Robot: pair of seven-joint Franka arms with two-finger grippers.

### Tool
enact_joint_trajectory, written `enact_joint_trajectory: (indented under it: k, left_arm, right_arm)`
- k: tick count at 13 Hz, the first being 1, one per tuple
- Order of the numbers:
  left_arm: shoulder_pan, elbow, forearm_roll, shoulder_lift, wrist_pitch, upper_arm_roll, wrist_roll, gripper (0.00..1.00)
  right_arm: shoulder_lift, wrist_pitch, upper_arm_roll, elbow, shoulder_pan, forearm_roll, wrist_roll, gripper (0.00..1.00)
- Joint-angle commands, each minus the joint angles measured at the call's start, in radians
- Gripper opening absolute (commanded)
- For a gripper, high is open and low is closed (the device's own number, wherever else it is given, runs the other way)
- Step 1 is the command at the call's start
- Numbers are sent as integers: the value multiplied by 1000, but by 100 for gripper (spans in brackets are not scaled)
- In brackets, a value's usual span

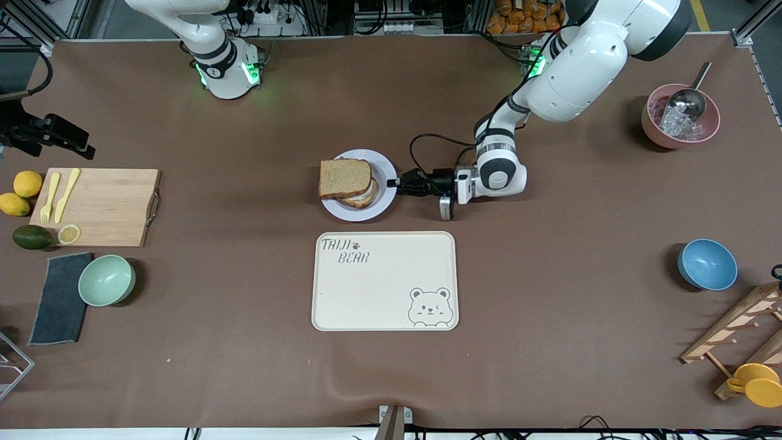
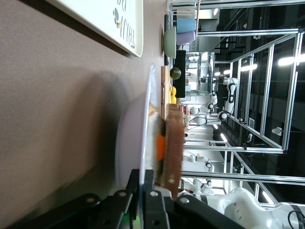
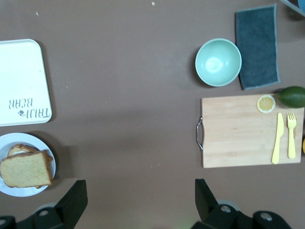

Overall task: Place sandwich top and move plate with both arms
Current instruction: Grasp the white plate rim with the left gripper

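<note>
A: Sandwich top already laid on the egg slice, overhanging toward the right arm's end, all on the plate at mid-table, just farther from the front camera than the bear tray.

B: And gripping it?

A: Left gripper at the plate's rim on the left arm's side, fingers clamped thin on the edge, sandwich stack close above in the left wrist view.

B: Right gripper?

A: Right gripper high over bare table between plate and cutting board, fingers wide apart, holding nothing. Moving, by the look of it.

B: Risks from here?

A: Probably a one-sided lift. With only one rim pinched, likely to tilt the plate and slide the offset top slice off. Possibly also a slip of the thin rim from the fingers. Safer, judging by this, to bring the right gripper onto the free rim first, then raise level toward the tray.
</note>
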Motion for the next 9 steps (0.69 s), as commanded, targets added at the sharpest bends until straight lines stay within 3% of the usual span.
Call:
enact_joint_trajectory:
  k: [1,9]
  left_arm:
    - [-19,65,-38,84,14,7,68,0]
    - [-2,57,-36,61,14,4,54,0]
  right_arm:
    - [16,0,0,25,22,9,20,100]
    - [16,2,0,25,28,4,18,100]
